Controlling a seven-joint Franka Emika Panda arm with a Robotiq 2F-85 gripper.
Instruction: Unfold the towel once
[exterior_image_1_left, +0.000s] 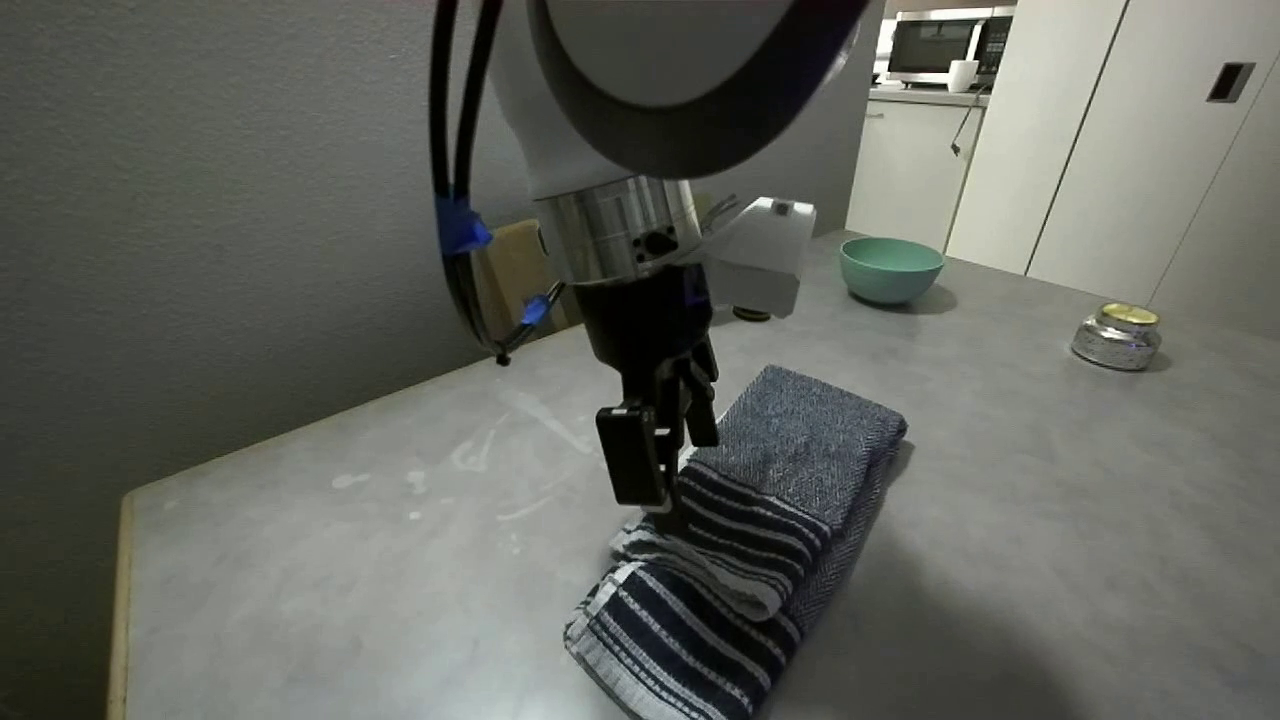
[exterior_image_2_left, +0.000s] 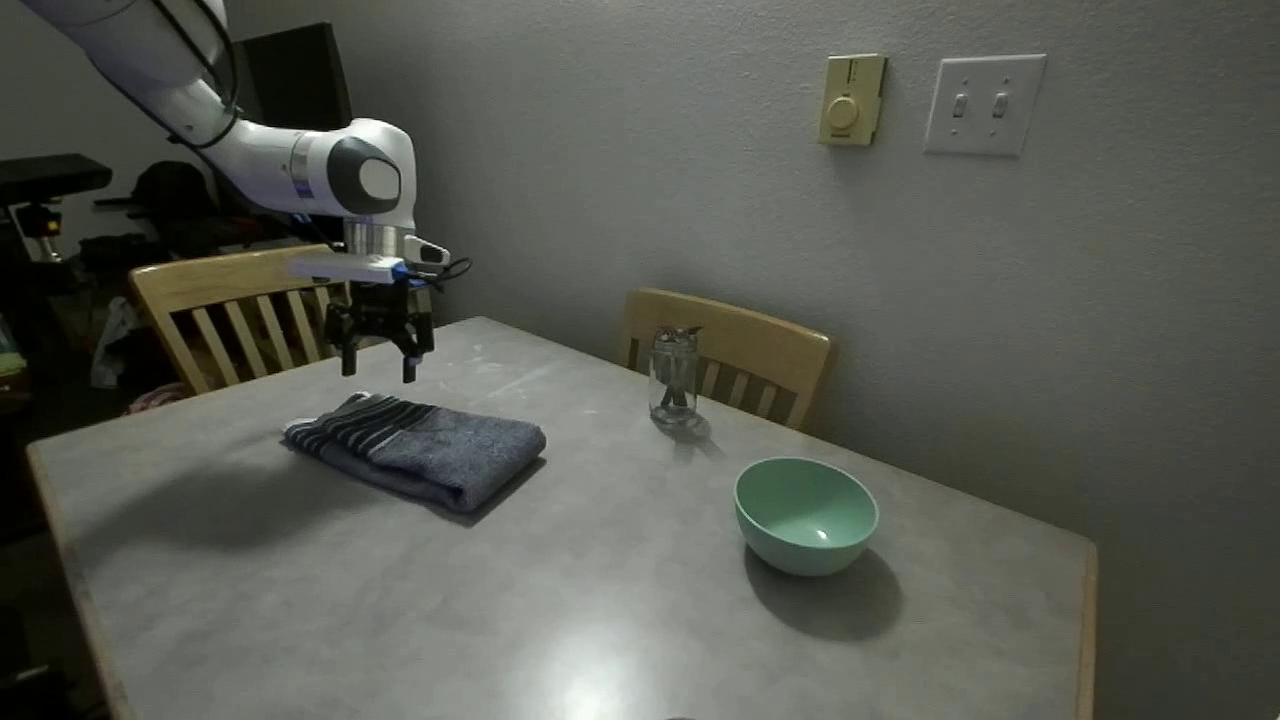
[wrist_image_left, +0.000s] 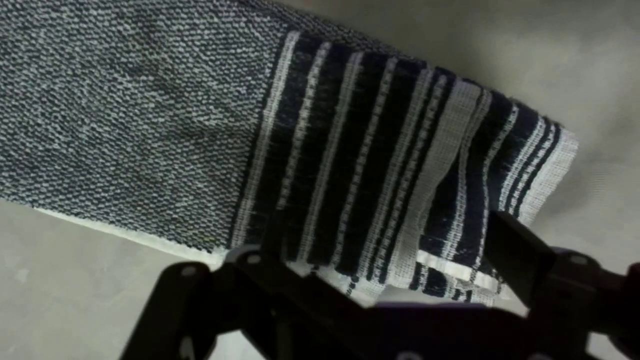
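The dark grey towel lies folded on the table, with white-striped end bands at one end. It shows in both exterior views (exterior_image_1_left: 800, 430) (exterior_image_2_left: 465, 450) and fills much of the wrist view (wrist_image_left: 125, 115). An upper striped end lies back from a lower striped end. My gripper is open and empty above the striped end, in both exterior views (exterior_image_1_left: 670, 472) (exterior_image_2_left: 379, 374). In an exterior view a gap shows between the fingertips and the cloth. In the wrist view the open fingers (wrist_image_left: 390, 232) stand on either side of the striped bands near the towel's edge; the left fingertip is dark against the dark stripes.
A green bowl (exterior_image_1_left: 890, 270) (exterior_image_2_left: 805, 515) stands on the grey table (exterior_image_2_left: 600, 560). A glass jar with dark items inside (exterior_image_2_left: 673, 380) stands near the wall-side edge. A silver jar with a yellow lid (exterior_image_1_left: 1117, 337) stands farther off. Wooden chairs (exterior_image_2_left: 735, 330) stand against the table.
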